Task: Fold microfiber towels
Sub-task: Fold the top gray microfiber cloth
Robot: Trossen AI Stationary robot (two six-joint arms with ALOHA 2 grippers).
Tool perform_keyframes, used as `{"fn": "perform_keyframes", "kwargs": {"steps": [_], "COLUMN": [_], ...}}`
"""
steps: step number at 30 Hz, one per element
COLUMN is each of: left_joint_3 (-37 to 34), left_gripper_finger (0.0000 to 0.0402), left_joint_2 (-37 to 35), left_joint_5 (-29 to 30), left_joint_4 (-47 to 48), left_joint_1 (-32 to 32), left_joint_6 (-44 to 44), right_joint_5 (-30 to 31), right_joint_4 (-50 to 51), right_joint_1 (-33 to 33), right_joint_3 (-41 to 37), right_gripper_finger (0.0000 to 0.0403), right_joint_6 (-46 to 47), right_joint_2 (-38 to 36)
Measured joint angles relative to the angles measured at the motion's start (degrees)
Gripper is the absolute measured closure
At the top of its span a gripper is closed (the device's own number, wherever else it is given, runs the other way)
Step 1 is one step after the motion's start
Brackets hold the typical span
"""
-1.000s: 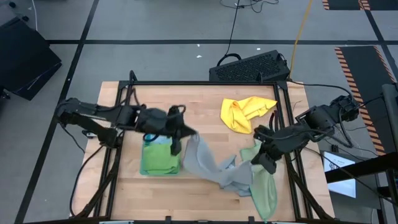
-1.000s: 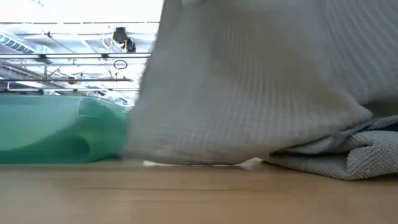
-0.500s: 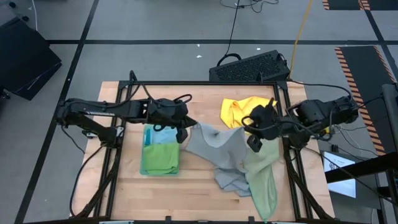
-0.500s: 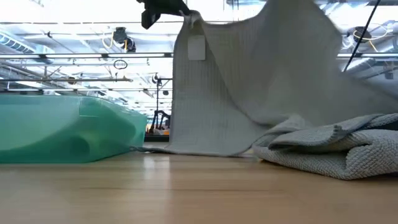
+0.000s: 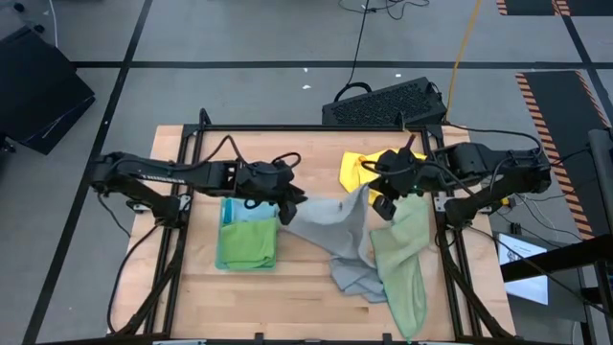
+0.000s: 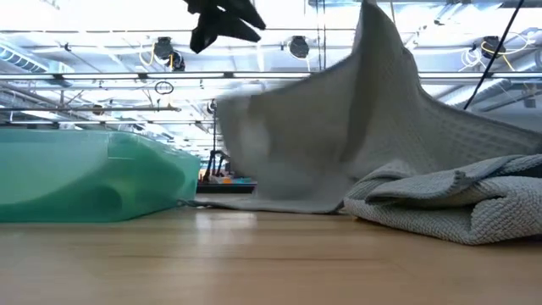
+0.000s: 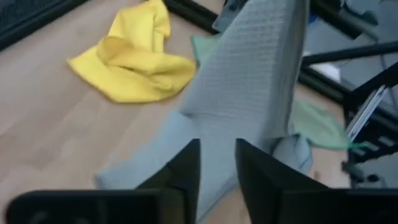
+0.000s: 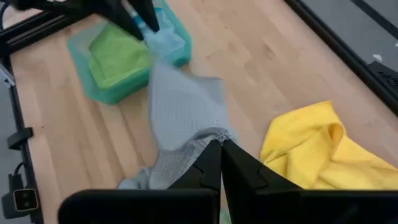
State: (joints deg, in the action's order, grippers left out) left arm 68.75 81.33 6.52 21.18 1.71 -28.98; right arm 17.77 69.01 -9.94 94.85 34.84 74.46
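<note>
A grey towel (image 5: 335, 235) stretches from the table's middle up to my right gripper (image 5: 385, 199), which is shut on it. My left gripper (image 5: 290, 203) hovers open just above the towel's loose left corner (image 6: 246, 110) and holds nothing; the grey cloth shows through the gap between its fingers (image 7: 217, 165). A pale sage green towel (image 5: 402, 264) lies crumpled partly under the grey one. A yellow towel (image 5: 362, 171) lies bunched at the far right. At the left sits a teal green plastic bin of folded towels (image 5: 247, 244): bright green on top, light blue at its far end. My right gripper pinches the grey towel's raised corner (image 8: 210, 138) between its two shut fingers, slanting down from above on the right. The cloth hangs below the fingers as a sloping sheet. Its lower part (image 5: 350, 278) lies bunched on the table.
A black frame (image 5: 316, 127) runs round the wooden tabletop. A black case with a handle lies beyond the far edge. Bare wood shows at the near left (image 5: 287, 297) and between the bin and the yellow towel (image 5: 306, 163).
My right gripper has travelled toward the far edge and leftward, drawing the grey towel's corner up with it. My left gripper had lifted the opposite corner, then opened and let go; that corner now drops away below it while the towel's bunched part stays on the table.
</note>
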Motion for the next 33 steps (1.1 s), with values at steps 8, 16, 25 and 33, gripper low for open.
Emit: {"fn": "perform_keyframes", "kwargs": {"steps": [8, 16, 25, 33], "left_joint_3": [-0.02, 3.09, 10.76, 11.43], "left_gripper_finger": [0.0234, 0.0199, 0.0111, 0.0091], "left_joint_2": [0.06, 0.05, 0.03, 2.19], "left_joint_5": [-0.99, 1.43, 6.49, 6.67], "left_joint_4": [-6.76, -6.25, -0.08, -4.13], "left_joint_1": [2.89, 3.79, 3.03, 2.22], "left_joint_6": [3.31, 6.18, 14.33, 15.41], "right_joint_5": [3.13, 6.16, 6.15, 6.17], "right_joint_4": [-0.63, -3.40, -4.08, -4.09], "right_joint_1": [1.51, 1.39, 0.50, 1.39], "right_joint_3": [-0.02, -0.02, -0.04, -0.04], "right_gripper_finger": [0.0403, 0.0403, 0.0403, 0.0403], "right_joint_6": [0.74, 3.82, 4.29, 3.42], "right_joint_2": [0.02, 0.02, 0.02, 0.02]}}
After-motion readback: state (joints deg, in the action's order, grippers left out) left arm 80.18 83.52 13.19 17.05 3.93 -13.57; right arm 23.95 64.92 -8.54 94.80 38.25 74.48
